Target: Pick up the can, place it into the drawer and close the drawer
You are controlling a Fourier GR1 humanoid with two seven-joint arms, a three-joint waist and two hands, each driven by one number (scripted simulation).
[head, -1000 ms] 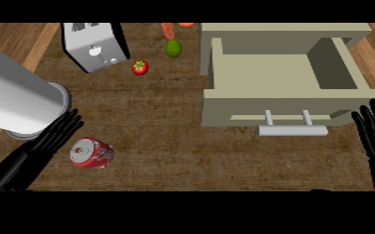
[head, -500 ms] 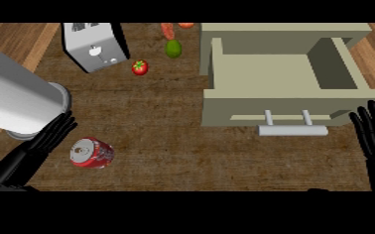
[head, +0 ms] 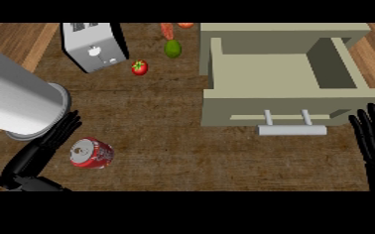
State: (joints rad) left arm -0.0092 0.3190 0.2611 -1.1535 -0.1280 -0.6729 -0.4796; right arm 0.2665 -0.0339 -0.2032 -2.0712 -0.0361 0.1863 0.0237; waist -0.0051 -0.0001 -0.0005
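Even soft light, faint shadows, no glare

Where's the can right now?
Head view, lower left: the can stands upright on the counter, just right of the left hand.

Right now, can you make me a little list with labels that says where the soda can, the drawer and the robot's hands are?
can: red can standing upright on the wooden counter, lower left
drawer: open drawer, nothing visible inside, handle facing the robot
left hand: left hand open, fingers straight, just left of the can
right hand: right hand open at the right edge, resting
other things: toaster, tomato, avocado
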